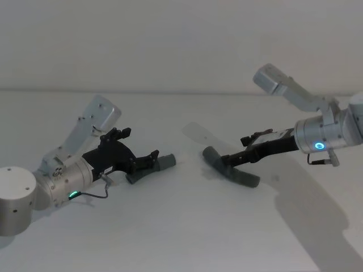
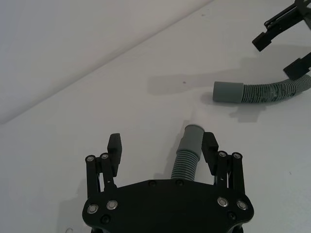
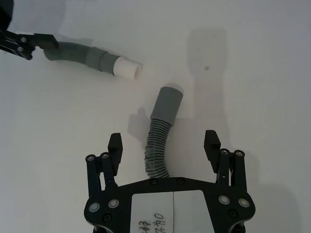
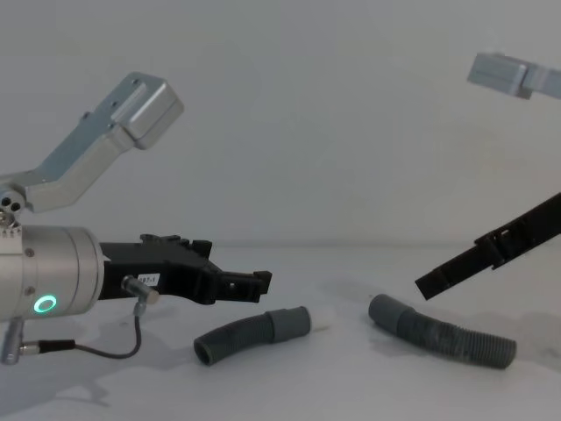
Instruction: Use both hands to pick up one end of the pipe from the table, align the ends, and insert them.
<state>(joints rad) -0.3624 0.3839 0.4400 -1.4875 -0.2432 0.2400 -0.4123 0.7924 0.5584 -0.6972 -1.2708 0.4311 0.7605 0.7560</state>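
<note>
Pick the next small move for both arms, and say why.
Probably lower both. The left gripper is open astride the left hose, the right gripper open astride the right hose, but the chest view shows both above hoses lying on the table.

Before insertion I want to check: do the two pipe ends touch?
Apart. In the right wrist view, bare table lies between the white-tipped end and the other end.

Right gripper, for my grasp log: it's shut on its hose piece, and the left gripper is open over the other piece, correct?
No: the right gripper is open, straddling its hose piece, as the right wrist view shows. The left gripper is open over the other piece.
</note>
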